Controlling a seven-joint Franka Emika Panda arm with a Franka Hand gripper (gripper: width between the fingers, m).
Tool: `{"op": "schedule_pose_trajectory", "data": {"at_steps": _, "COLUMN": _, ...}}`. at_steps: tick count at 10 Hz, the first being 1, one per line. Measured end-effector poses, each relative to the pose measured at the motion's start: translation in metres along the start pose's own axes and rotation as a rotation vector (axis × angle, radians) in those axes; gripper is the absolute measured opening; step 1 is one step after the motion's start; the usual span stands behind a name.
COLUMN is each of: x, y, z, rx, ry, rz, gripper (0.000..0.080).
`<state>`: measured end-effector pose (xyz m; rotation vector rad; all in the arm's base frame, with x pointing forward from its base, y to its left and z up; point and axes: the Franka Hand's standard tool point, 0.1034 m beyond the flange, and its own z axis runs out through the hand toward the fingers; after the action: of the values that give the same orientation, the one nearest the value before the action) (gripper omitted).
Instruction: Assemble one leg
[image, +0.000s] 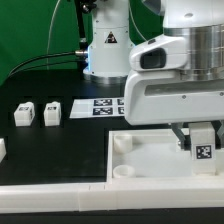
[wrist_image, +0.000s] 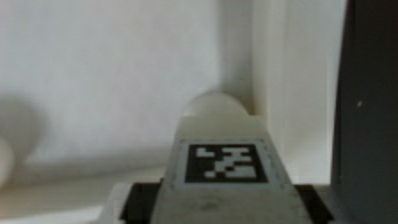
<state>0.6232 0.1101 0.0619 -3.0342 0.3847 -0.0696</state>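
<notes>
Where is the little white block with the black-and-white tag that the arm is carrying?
In the exterior view, the small white plastic leg is on the right, held in the gripper over the large white tray-like tabletop, near its right end.

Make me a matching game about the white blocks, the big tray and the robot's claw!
Things:
1. held leg
2. two spare legs
3. tabletop
4. marker board

Places:
A. flat on the table behind the tabletop
B. standing side by side on the exterior view's left
C. in the gripper, above the tabletop
D. lying in front, round socket at its corner

Pairs: 1-C, 2-B, 3-D, 4-A
</notes>
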Motion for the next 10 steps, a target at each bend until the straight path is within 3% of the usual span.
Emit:
{"op": "schedule_pose_trajectory", "data": {"at_steps": 3, "x": -0.0004, "y": 0.0005, "z": 0.0005, "rx": 0.02, "ry": -0.009, "rz": 0.335, "gripper": 0.0288}}
{"op": "schedule_pose_trajectory", "data": {"at_steps": 7, "x": -0.0049, "y": -0.0061, "z": 0.0034, "rx": 0.013, "ry": -0.013, "rz": 0.805, "gripper": 0.0288}}
{"op": "schedule_pose_trajectory", "data": {"at_steps": 10, "x": -0.0051, "y": -0.0082, "z": 0.004, "rx": 0.033, "ry": -0.031, "rz": 1.132, "gripper": 0.0288}}
